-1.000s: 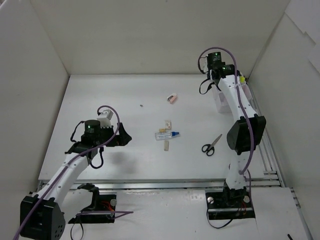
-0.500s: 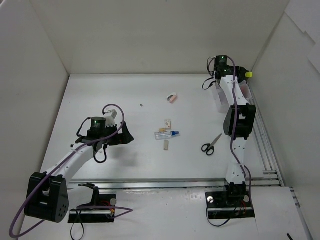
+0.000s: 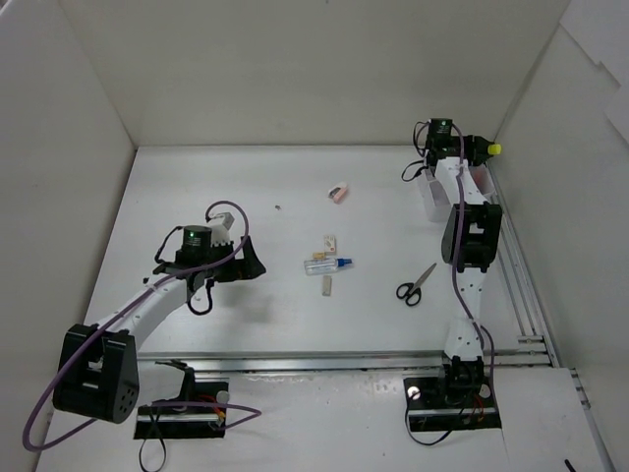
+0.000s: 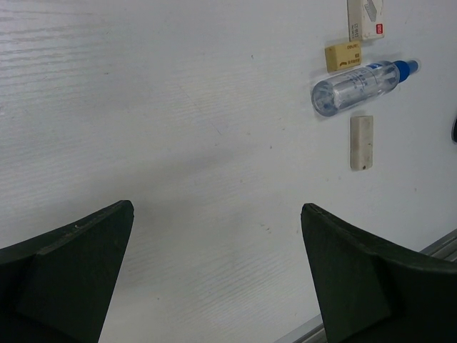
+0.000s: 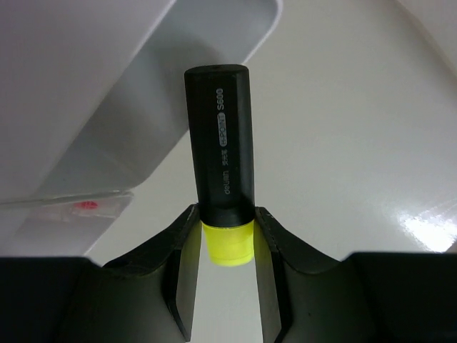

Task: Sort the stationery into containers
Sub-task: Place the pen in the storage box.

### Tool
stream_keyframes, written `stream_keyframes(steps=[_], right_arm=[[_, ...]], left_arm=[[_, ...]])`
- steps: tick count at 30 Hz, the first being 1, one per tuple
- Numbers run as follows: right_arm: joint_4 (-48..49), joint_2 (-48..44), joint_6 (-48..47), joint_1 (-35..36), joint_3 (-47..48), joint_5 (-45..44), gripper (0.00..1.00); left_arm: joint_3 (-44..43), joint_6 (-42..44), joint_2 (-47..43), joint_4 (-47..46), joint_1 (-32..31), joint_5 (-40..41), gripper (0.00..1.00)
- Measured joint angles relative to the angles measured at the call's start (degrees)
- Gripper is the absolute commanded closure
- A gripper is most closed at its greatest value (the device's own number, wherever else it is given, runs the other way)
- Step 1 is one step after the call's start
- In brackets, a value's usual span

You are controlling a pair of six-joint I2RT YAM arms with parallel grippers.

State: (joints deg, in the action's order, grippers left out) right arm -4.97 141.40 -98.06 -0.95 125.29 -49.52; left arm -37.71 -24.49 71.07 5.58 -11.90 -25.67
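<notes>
**Left arm.** It reaches low over the left-middle of the bench (image 3: 177,187). The left jaws stand wide apart with nothing between them. The wrist view shows only bare bench surface in the gap.

**Loose items, left wrist view.** All lie ahead and to the right of the jaws.
- The clear tube (image 4: 355,86) with a blue cap lies flat.
- A small yellow-beige eraser (image 4: 343,56) lies just beside the tube. I cannot tell whether they touch.
- A white eraser with a red end (image 4: 365,16) is cut off by the top edge.
- A pale beige eraser (image 4: 361,141) lies near the tube on its other side, apart from it.

**Loose items, overhead view.**
- This cluster sits at the middle of the bench, well apart from the left jaws.
- A pink eraser (image 3: 337,194) lies alone farther back.
- The black scissors (image 3: 416,285) lie right of the cluster, near the right arm's upright link.

**Right arm.** It is stretched to the far right corner.
- The right jaws are clamped on the marker (image 5: 220,136), which has a black barrel and a yellow cap (image 5: 226,243). The grip falls where cap meets barrel, and the barrel sticks out past the fingertips.
- From overhead, the cap points toward the right wall.
- The white organiser box (image 3: 429,197) sits along the right side of the bench, mostly hidden under the arm.
- The right wrist view shows a rounded corner of the box behind the barrel's end. I cannot tell which compartment the marker is over.
</notes>
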Motion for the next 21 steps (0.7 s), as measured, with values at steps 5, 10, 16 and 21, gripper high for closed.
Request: stream_keyframes(steps=[5, 10, 16, 21], right_arm=[[0.1, 0.0, -0.7, -1.0, -1.5, 0.4, 0.99], [0.0, 0.0, -0.8, -0.8, -2.1, 1.5, 0.95], [0.0, 0.0, -0.1, -0.8, -2.1, 3.0, 0.74], [0.0, 0.0, 1.0, -0.4, -2.1, 4.1, 0.61]], left_arm=[[0.0, 0.0, 1.2, -0.8, 0.0, -0.5, 0.00], [-0.2, 0.0, 1.9, -1.2, 0.0, -1.2, 0.01], [-0.9, 0.0, 2.8, -1.8, 0.0, -1.6, 0.01], [-1.2, -0.1, 3.6, -2.1, 0.0, -2.2, 0.00]])
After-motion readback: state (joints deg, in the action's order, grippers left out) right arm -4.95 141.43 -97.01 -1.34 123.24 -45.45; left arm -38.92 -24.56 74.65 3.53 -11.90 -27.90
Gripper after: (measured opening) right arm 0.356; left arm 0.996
